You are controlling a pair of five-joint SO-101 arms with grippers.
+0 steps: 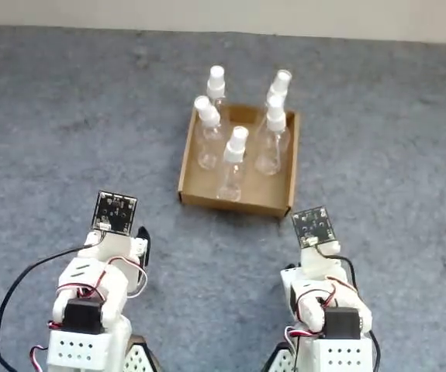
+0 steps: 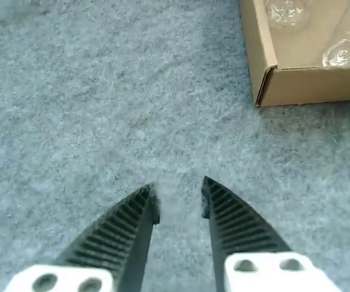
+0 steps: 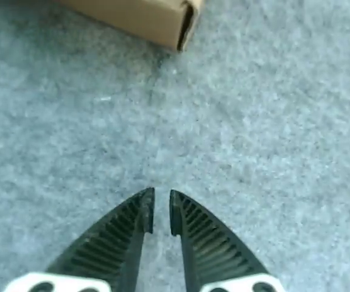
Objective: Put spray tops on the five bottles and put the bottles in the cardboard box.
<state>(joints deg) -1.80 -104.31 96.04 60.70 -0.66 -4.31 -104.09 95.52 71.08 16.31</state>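
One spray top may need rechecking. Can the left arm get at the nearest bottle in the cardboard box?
Probably yes: bare carpet lies between the left tool and the cardboard box, its walls are low, and that bottle stands by the near wall.

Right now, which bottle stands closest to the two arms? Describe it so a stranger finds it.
Find the cardboard box on the grey carpet. Of the five clear bottles with white spray tops there, it is the bottle alone at front centre, nearest the wall facing the arms; the other four stand in pairs behind it.
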